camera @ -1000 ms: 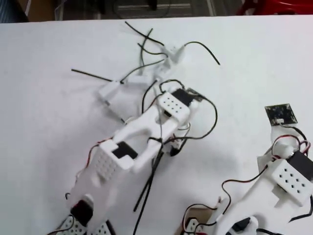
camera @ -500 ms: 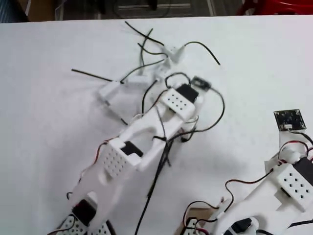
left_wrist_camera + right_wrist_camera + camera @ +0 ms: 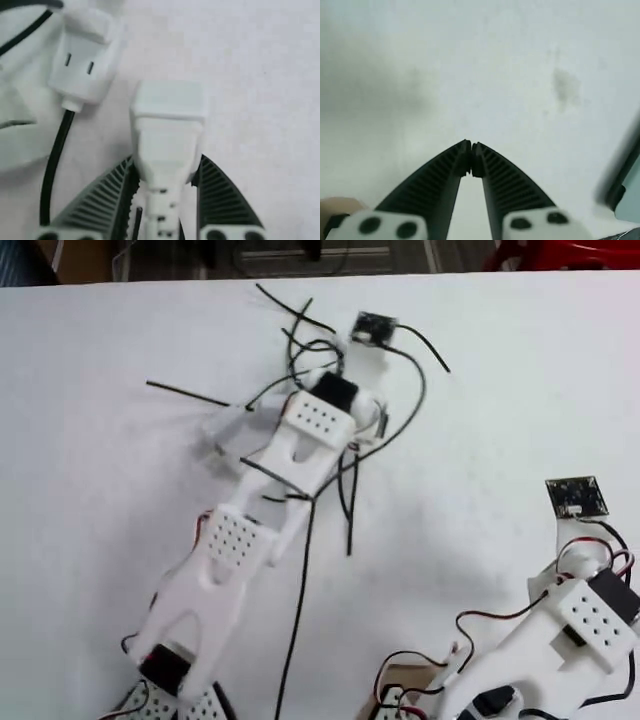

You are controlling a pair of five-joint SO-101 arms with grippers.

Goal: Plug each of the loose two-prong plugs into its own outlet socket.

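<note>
Beside outlet socket [image 3: 82, 60], left gripper [image 3: 166, 166] gripping plug [image 3: 168, 117]

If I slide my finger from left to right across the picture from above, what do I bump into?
Straight black wire → left arm's white wrist block → small dark board → second dark board.

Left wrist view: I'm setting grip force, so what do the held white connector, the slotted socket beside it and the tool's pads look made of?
The held white connector: moulded plastic, smooth, slightly glossy, crisp stepped edges. The slotted socket: likely the same white plastic, soft sheen. The left tool pads: dark, matte, ribbed; plastic or rubber, can't tell.
</note>
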